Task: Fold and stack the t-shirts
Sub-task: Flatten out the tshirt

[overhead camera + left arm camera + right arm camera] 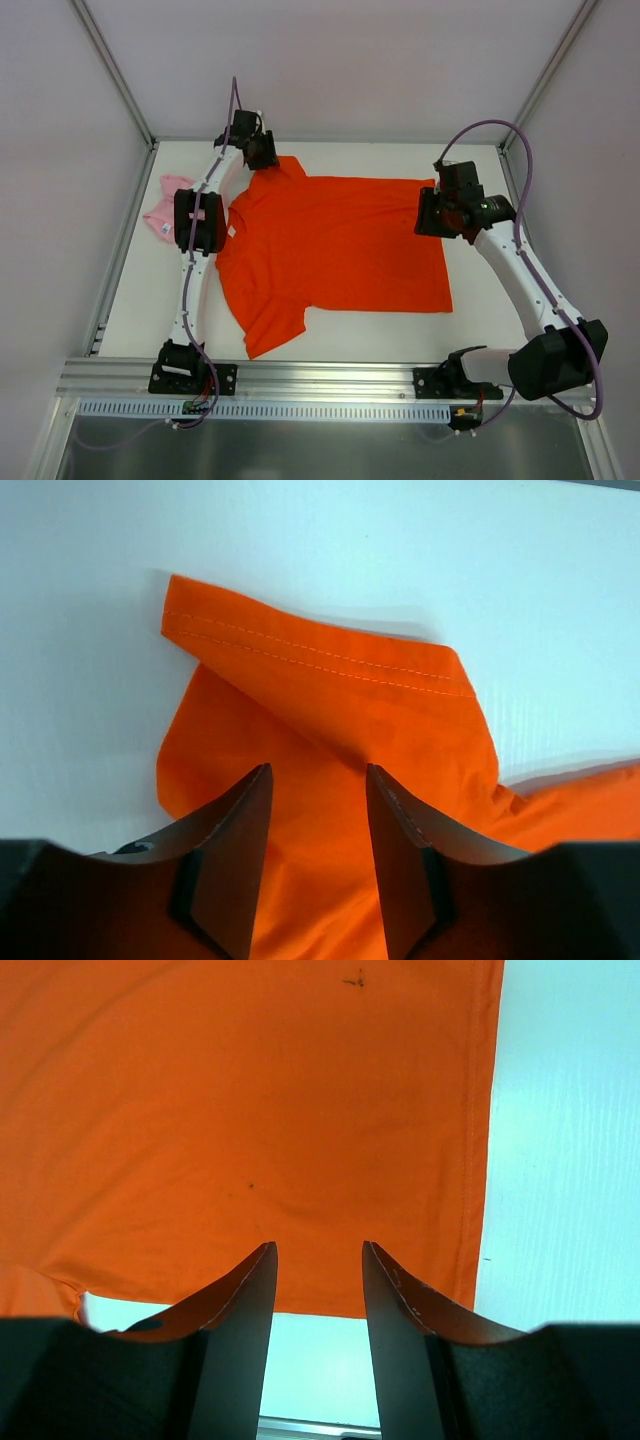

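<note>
The orange-red t-shirt (335, 245) lies spread on the white table, collar to the left, hem to the right. My left gripper (262, 152) is open above its far sleeve (330, 695), which is folded over on itself; nothing is between the fingers (235, 850). My right gripper (437, 213) is open over the shirt's far right hem corner (440, 1160), holding nothing. The pale pink t-shirt (165, 208) lies crumpled at the table's left edge, partly hidden behind the left arm.
The white table (350, 330) is fenced by white walls at the back and sides, with an aluminium rail (330, 375) along the near edge carrying the arm bases. The left arm (198, 240) stretches along the shirt's collar side.
</note>
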### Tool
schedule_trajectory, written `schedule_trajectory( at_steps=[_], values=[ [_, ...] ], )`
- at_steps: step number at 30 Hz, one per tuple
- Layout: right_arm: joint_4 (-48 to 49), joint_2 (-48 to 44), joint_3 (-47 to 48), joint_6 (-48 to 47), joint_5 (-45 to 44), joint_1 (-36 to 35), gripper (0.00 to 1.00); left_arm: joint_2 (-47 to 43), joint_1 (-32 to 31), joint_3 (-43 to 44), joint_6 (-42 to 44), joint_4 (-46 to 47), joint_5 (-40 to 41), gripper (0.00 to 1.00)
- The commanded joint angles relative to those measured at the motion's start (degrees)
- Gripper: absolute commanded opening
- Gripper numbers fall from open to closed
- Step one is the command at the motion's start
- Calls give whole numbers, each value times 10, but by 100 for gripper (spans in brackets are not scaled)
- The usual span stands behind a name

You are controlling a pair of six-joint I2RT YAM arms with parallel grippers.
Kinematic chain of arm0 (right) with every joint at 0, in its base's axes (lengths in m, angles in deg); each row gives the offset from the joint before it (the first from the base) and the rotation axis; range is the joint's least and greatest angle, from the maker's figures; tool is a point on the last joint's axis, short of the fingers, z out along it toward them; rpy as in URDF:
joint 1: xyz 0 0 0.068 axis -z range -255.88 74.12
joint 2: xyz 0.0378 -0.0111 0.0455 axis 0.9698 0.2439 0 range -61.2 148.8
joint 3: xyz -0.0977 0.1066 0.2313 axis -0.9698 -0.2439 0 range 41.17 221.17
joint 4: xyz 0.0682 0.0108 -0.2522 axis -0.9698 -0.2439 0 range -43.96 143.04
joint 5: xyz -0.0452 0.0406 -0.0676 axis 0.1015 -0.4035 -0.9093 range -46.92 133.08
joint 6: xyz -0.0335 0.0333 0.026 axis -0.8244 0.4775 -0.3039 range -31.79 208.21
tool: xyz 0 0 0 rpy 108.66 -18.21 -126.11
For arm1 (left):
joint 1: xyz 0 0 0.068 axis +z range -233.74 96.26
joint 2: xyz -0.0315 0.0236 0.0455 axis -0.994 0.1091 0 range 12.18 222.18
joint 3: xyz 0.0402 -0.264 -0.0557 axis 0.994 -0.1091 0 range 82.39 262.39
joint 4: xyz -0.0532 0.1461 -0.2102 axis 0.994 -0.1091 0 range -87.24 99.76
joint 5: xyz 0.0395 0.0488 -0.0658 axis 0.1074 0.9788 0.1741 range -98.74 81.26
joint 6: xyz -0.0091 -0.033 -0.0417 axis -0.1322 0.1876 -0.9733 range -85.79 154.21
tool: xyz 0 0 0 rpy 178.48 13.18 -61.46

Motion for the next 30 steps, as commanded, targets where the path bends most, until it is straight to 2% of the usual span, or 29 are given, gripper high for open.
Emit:
schedule_trajectory(
  at_steps=[1, 2, 3, 5, 8, 13, 18, 21, 25, 26, 27, 29, 30],
  values=[
    [-3, -19, 7, 18, -25, -13, 43, 6, 2, 16, -12, 8, -20, 41],
    [0, -19, 7, 20, -24, -16, 43, -16, 2, 1, -9, 24, -35, 37],
    [0, -14, 7, 23, -24, -19, 43, -36, 1, -51, -1, 47, -39, 33],
    [2, -11, 9, 25, -26, -26, 43, -94, -6, -121, 11, 116, -33, 31],
    [8, -2, 10, 33, -27, -38, 43, -138, -12, -136, 47, 132, -27, 31],
    [11, 10, 17, 45, -32, -62, 43, -181, -15, -136, 83, 107, -20, 39],
    [12, 10, 18, 51, -33, -79, 43, -206, -19, -134, 135, 9, 34, 44],
    [11, 8, 18, 60, -31, -89, 43, -204, -19, -138, 159, -45, 63, 39],
    [12, 6, 22, 68, -32, -106, 44, -208, -19, -169, 193, -57, 87, 27],
    [12, 6, 21, 69, -34, -113, 43, -207, -19, -176, 202, -58, 89, 19],
    [12, 7, 20, 70, -38, -116, 43, -206, -19, -177, 205, -58, 88, 16],
    [13, 8, 19, 72, -43, -124, 43, -200, -19, -180, 209, -53, 78, 15],
    [12, 10, 18, 72, -45, -126, 43, -199, -19, -180, 209, -49, 72, 18]
  ],
)
